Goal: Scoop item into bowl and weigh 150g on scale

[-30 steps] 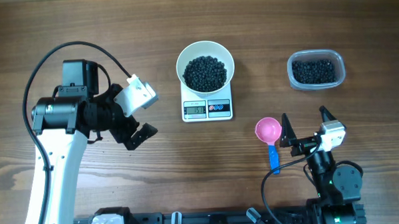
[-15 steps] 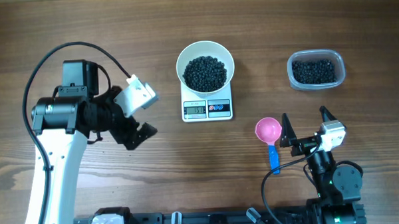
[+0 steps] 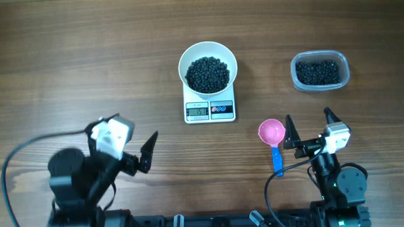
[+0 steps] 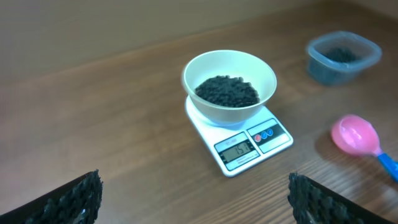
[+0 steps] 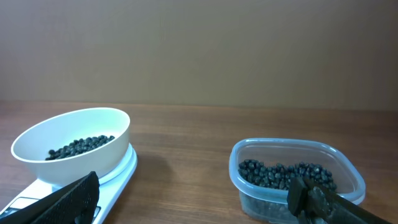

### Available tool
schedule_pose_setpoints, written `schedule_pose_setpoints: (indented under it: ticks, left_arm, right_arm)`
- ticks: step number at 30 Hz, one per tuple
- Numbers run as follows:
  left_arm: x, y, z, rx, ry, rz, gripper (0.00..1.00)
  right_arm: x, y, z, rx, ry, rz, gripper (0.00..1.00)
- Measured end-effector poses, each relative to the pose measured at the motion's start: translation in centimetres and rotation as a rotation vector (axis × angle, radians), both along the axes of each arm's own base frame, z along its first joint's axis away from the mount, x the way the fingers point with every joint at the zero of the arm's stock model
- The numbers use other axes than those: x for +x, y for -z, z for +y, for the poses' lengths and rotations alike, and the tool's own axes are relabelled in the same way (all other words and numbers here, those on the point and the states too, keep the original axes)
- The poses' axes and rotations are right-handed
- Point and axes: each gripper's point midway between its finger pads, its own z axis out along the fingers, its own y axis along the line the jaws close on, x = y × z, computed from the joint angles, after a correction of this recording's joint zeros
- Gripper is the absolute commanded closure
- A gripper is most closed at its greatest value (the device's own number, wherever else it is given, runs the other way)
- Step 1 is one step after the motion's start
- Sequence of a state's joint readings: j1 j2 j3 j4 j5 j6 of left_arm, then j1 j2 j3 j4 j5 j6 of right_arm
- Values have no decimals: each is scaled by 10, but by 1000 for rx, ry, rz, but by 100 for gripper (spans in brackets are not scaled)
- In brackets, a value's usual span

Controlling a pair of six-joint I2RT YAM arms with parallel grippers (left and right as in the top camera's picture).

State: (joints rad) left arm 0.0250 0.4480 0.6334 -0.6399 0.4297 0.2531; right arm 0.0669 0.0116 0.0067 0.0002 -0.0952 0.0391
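The white bowl (image 3: 207, 54) sits on the small white scale (image 3: 210, 110) at the table's middle and holds a heap of black beads, the item (image 3: 208, 74). In the left wrist view the bowl (image 4: 230, 112), the item (image 4: 227, 92) and the scale (image 4: 252, 146) lie ahead. My left gripper (image 3: 125, 134) is at the near left, open and empty, well short of the scale; its fingers (image 4: 74, 196) stand wide apart. My right gripper (image 3: 308, 120) is at the near right, open and empty, beside the pink scoop (image 3: 271, 132). It faces the clear tub of beads.
A clear plastic tub (image 3: 320, 70) with more black beads stands at the far right and also shows as the tub (image 5: 295, 180) close ahead of the right wrist. The pink scoop's blue handle (image 3: 278, 161) points toward the front edge.
The left arm has risen a little and turned, gripper still open. The right arm, bowl, scale and scoop have not moved.
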Motion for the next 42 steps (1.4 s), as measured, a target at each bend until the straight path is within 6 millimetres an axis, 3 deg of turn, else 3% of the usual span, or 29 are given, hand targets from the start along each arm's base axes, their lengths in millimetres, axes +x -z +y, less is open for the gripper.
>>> schedule_pose_setpoints:
  ticks: [4, 8, 14, 17, 22, 28, 42]
  left_arm:
    - [-8, 15, 19, -152, -164, -54, 0]
    - [-13, 16, 34, -234, -260, -158, 0]
    - [1, 17, 42, -259, -282, -268, 0]
    - [9, 16, 44, -291, -281, -336, 0]
    - [21, 48, 44, -353, -321, -299, 0]
    - [23, 66, 36, -361, -318, -256, 0]
    - [24, 70, 41, -409, -381, -235, 0]
  right_arm:
    - [0, 0, 0, 0, 0, 0, 0]
    - [0, 0, 0, 0, 0, 0, 0]
    - [0, 0, 0, 0, 0, 0, 0]
    - [0, 0, 0, 0, 0, 0, 0]
    - [0, 0, 0, 0, 0, 0, 0]
    - [0, 0, 0, 0, 0, 0, 0]
    - [0, 0, 0, 0, 0, 0, 0]
